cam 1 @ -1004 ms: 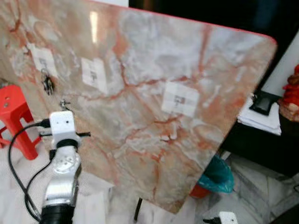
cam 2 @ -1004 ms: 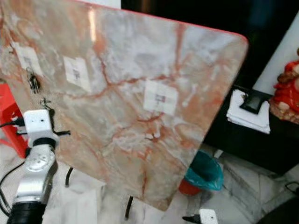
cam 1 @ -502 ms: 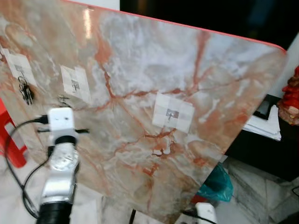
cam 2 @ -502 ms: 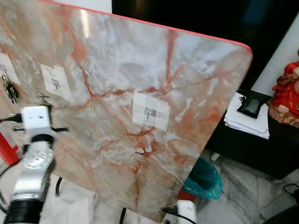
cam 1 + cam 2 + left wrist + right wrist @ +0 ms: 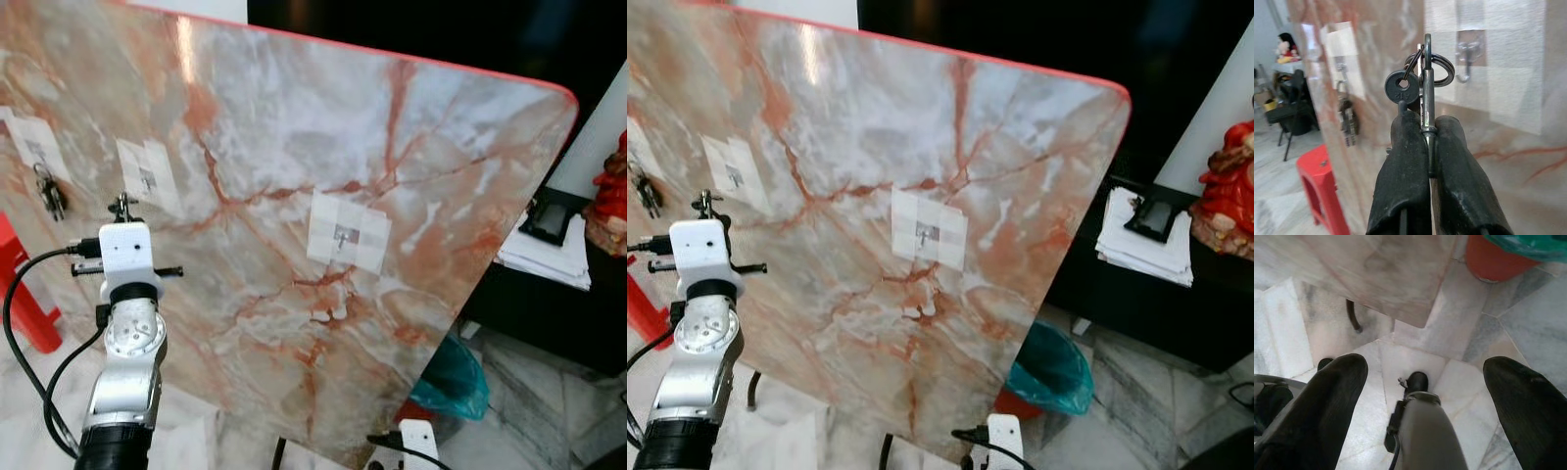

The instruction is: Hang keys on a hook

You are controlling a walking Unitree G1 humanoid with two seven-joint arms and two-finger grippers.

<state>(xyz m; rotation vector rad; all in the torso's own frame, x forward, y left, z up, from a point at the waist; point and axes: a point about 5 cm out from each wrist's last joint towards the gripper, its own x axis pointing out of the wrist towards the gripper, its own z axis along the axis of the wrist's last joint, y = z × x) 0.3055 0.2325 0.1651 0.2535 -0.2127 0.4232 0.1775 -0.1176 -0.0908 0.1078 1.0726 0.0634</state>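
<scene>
My left jaws (image 5: 1425, 147) are clamped tight on the shank of a metal clip, with the keys (image 5: 1411, 81) standing up above the fingertips: a round-headed key and the split ring beside it. The ring looks close in front of a small metal hook (image 5: 1467, 58) stuck on a pale square patch, but it is not over the hook; I judge there is a gap left between ring and hook tip, though I cannot tell how much from this angle. So the pick-up is done and the carry is nearly done; what remains, as I read it, is to bring the ring onto the hook's upturned end, let it settle, then open and back away. From my head I see my left arm (image 5: 125, 333) raised against the tilted marble-patterned board (image 5: 411, 176), with the keys poking up just below the second patch (image 5: 147, 176). One patch further left, another bunch of keys (image 5: 49, 191) hangs already, and a third hook patch (image 5: 348, 233) sits bare toward the middle. My right jaws (image 5: 1425, 382) hang spread wide and empty over the marble floor (image 5: 1528, 328), near a red bin with a green liner (image 5: 1053, 362). A red stool (image 5: 1320, 196) stands beside the board.
</scene>
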